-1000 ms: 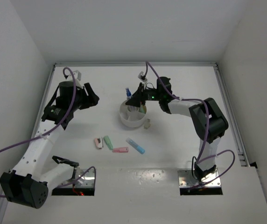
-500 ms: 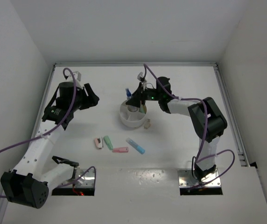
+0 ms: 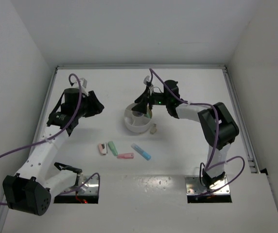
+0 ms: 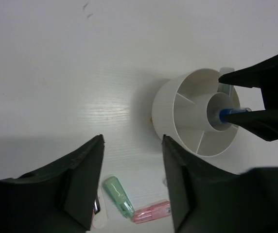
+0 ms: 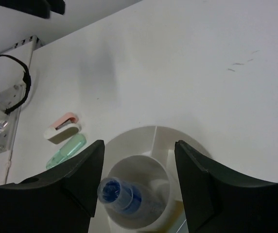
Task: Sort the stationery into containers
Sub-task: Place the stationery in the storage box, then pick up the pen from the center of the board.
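Observation:
The round white container (image 3: pixel 130 124) stands mid-table. My right gripper (image 3: pixel 141 105) hangs right over it, open, its fingers clear of everything. In the right wrist view a blue-capped marker (image 5: pixel 119 194) stands tilted in the centre cup between the open right gripper (image 5: pixel 139 145), touching neither finger. My left gripper (image 3: pixel 98 106) is open and empty, left of the container (image 4: pixel 161 104). On the table in front lie a pink-white piece (image 3: pixel 102 148), a green piece (image 3: pixel 112 147), a pink piece (image 3: pixel 125 156) and a blue piece (image 3: pixel 141 152). A beige piece (image 3: pixel 153 128) lies against the container's right side.
White walls close in the table on the left, back and right. Two metal base plates (image 3: pixel 83 187) (image 3: pixel 208 186) sit at the near edge. Purple cables loop from both arms. A pale piece (image 4: pixel 225 88) shows in a back compartment of the container.
My right gripper has opened and let go of the blue-capped marker, which now stands in the centre cup. The left arm has shifted slightly and its jaws have narrowed a little.

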Controlling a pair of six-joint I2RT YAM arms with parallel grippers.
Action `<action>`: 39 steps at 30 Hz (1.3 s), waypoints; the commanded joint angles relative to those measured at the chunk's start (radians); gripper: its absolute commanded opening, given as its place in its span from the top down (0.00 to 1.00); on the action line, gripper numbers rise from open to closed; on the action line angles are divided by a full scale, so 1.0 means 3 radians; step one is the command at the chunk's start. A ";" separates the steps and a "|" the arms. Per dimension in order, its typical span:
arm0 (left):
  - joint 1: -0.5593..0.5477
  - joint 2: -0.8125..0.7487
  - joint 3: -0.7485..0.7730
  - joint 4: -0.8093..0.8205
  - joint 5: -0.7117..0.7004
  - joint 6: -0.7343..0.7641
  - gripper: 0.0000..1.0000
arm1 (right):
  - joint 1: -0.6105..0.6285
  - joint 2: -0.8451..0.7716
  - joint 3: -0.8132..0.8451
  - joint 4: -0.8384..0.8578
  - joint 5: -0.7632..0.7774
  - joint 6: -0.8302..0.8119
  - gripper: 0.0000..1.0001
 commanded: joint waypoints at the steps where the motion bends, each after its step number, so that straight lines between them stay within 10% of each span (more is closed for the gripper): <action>1: 0.0041 -0.0039 -0.0095 0.0194 0.0123 -0.0083 0.47 | -0.0004 -0.0414 0.0013 0.0134 -0.0090 -0.0057 0.39; 7: -0.0147 -0.0100 -0.0269 0.0226 0.0047 -0.0287 0.85 | -0.0004 -0.0812 0.0661 -0.1322 -0.0010 -0.0713 0.39; 11: -0.0423 -0.0131 -0.0423 0.0099 -0.0182 -0.0659 1.00 | 0.0037 -0.1001 0.1178 -0.2224 0.1459 -0.1071 1.00; 14: -0.0817 -0.0228 -0.0555 0.0016 -0.0647 -0.0926 1.00 | -0.0071 -0.1099 0.1143 -0.2456 0.2421 -0.0333 1.00; 16: -0.1153 -0.0228 -0.0592 0.0016 -0.0968 -0.1070 0.64 | -0.0111 -0.1181 0.1183 -0.2759 0.1974 -0.0551 0.31; 17: -0.1257 -0.0192 -0.0592 0.0016 -0.1052 -0.1070 0.54 | -0.0112 -0.1212 0.1067 -0.2988 0.1839 -0.0684 0.24; 25: -0.1973 0.0374 -0.0245 0.0032 -0.0475 0.0064 0.43 | -0.0091 -0.2014 0.0290 -0.3384 0.1117 -0.1849 0.58; 32: -0.2392 0.0974 0.0432 -0.0665 -0.0858 0.1388 0.41 | -0.0091 -0.2561 -0.0319 -0.3538 0.0599 -0.2986 0.26; 36: -0.2393 0.1151 0.0451 -0.0393 -0.0240 0.1533 0.41 | -0.0091 -0.2414 -0.0111 -0.3833 0.0692 -0.3002 0.28; 38: -0.2347 0.1458 0.0675 -0.0413 -0.0351 0.0932 0.52 | -0.0091 -0.2246 -0.0034 -0.3956 0.0692 -0.2971 0.45; 39: -0.2312 0.1768 0.0773 -0.0495 -0.0463 0.0661 0.79 | -0.0091 -0.2204 0.0032 -0.3992 0.0656 -0.2941 0.56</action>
